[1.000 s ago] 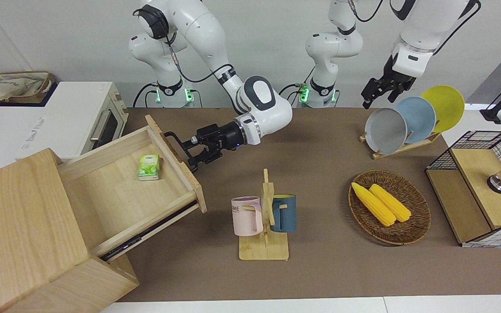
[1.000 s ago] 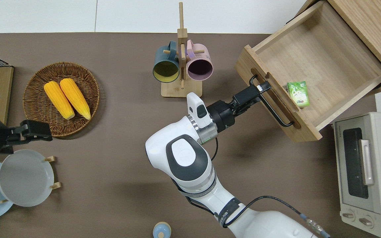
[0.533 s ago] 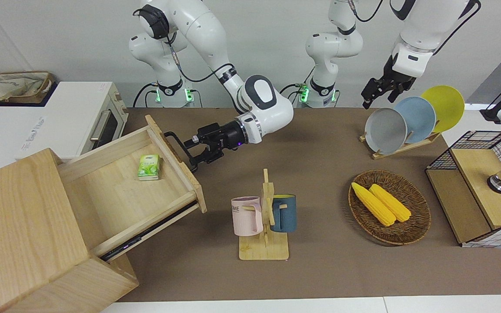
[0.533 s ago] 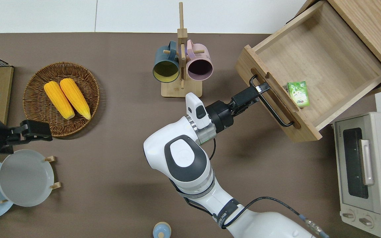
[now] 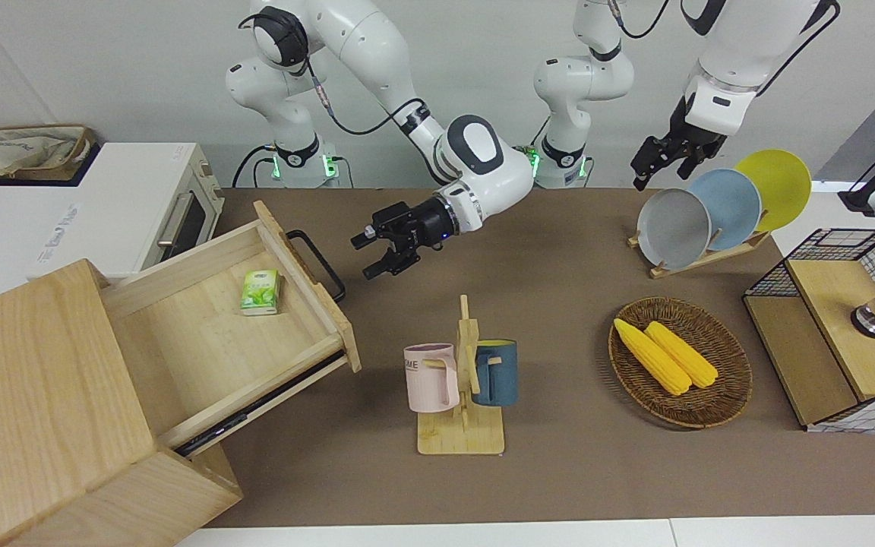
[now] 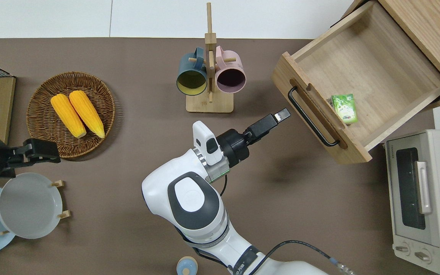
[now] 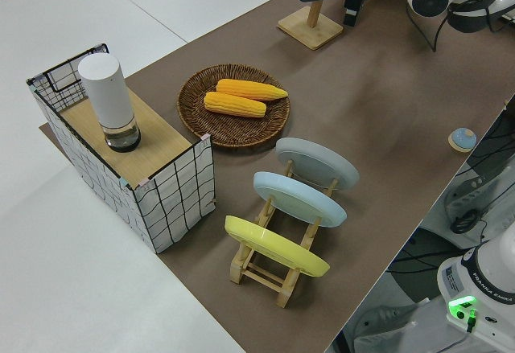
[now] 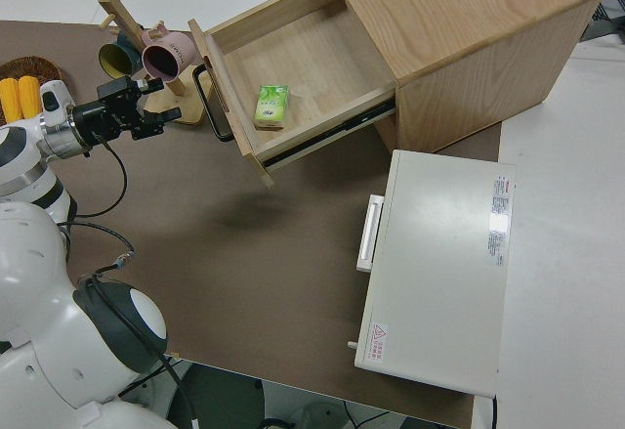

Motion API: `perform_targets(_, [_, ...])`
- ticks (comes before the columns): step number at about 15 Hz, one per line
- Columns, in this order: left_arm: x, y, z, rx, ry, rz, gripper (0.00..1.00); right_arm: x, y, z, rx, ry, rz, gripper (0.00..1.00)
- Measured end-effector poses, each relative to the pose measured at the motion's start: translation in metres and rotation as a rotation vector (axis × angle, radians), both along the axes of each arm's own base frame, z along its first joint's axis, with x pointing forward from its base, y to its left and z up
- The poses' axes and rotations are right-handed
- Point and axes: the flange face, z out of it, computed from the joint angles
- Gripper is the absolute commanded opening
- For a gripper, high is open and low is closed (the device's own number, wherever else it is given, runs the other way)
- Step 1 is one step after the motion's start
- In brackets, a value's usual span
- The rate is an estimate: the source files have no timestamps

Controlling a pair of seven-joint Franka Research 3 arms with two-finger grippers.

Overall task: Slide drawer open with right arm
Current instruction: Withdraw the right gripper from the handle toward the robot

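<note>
I see my right gripper [image 5: 374, 254] with its fingers spread and holding nothing, hanging over bare desk clear of the black handle [image 6: 311, 118]. The drawer [image 6: 361, 76] stands pulled well out of its cabinet [image 5: 42, 395] at the desk's far corner on the right arm's end, a small green box [image 6: 344, 108] lying inside near the front panel. The left arm is parked; its fingers stand open.

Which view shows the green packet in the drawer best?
Overhead: the packet lies unobstructed against the drawer's front panel. Front and right side views show it smaller, at an angle; the left side view misses it.
</note>
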Motion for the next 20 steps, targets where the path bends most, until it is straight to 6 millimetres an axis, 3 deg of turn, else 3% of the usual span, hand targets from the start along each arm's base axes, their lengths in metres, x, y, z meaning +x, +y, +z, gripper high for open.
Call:
perform_targets(8, [0.0, 0.0, 0.0, 0.0, 0.0, 0.0, 0.99, -0.024, 0.031, 0.03, 0.336, 0.051, -0.116, 0.987])
perform_targets(10, [0.0, 0.0, 0.0, 0.0, 0.0, 0.0, 0.99, -0.028, 0.031, 0.054, 0.472, 0.085, -0.161, 0.985])
perform_targets(14, [0.0, 0.0, 0.0, 0.0, 0.0, 0.0, 0.99, -0.018, -0.016, 0.119, 0.791, 0.148, -0.297, 0.987])
perform_targets(15, [0.0, 0.0, 0.0, 0.0, 0.0, 0.0, 0.99, -0.011, -0.042, 0.143, 0.892, 0.155, -0.351, 0.987])
perform_targets(20, [0.0, 0.0, 0.0, 0.0, 0.0, 0.0, 0.99, 0.0, -0.117, 0.199, 1.113, 0.246, -0.408, 0.987])
